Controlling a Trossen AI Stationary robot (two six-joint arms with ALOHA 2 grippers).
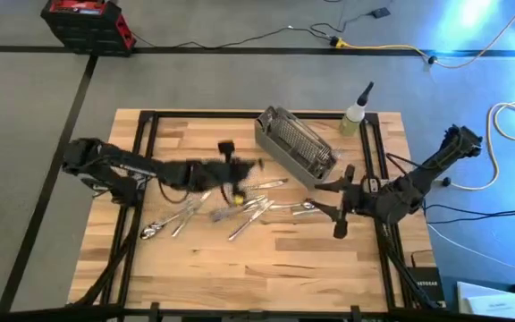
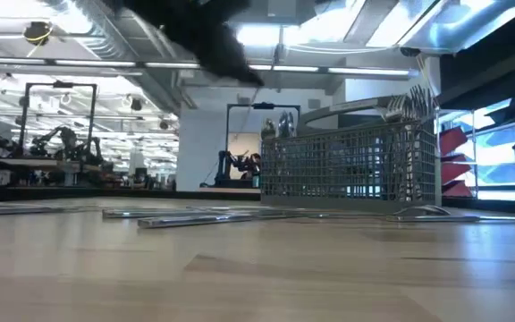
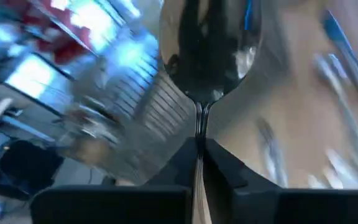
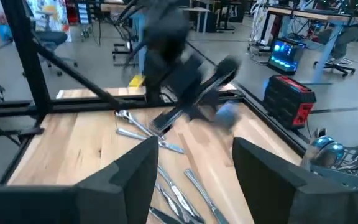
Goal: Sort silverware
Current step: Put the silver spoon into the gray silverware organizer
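One spoon [image 3: 209,50] sits clamped between the left gripper's [image 1: 240,170] jaws, above the table's [image 1: 266,259] centre. Loose silverware [image 1: 240,207] lies at its 6 o'clock, the basket [image 1: 295,141] at 2 o'clock. The right gripper [image 4: 191,163], jaws apart, waits at 3 o'clock.

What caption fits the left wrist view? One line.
Left gripper shut on a spoon, its bowl raised before the blurred mesh basket.

Silverware [image 1: 240,207] on table [image 1: 266,268], beside basket [image 1: 295,143]

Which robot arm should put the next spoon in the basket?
Probably the left. Its gripper is shut on a spoon, with the basket just ahead. The right gripper is open and empty, beside loose silverware on the table.
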